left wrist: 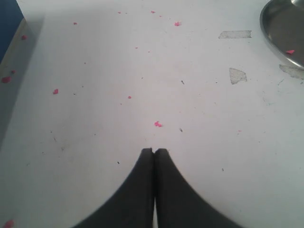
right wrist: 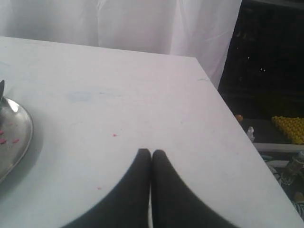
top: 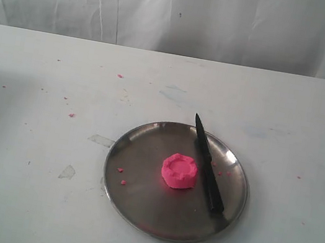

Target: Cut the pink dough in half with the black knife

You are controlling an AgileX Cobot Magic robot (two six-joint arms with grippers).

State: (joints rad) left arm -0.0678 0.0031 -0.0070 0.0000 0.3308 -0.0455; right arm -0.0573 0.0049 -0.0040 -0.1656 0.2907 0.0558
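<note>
The pink dough, one round puck with a dented top, lies near the middle of a steel plate. Just to its right the black knife lies on the plate, tip on the far rim and handle toward the front. Neither arm shows in the exterior view. My left gripper is shut and empty over bare table, with the plate's rim off at a corner of its view. My right gripper is shut and empty too, the plate's edge and the knife's tip far to one side.
Tiny pink crumbs dot the white table and the plate. Scraps of clear tape lie left of the plate. A white curtain hangs behind. The table's edge drops off close to the right gripper.
</note>
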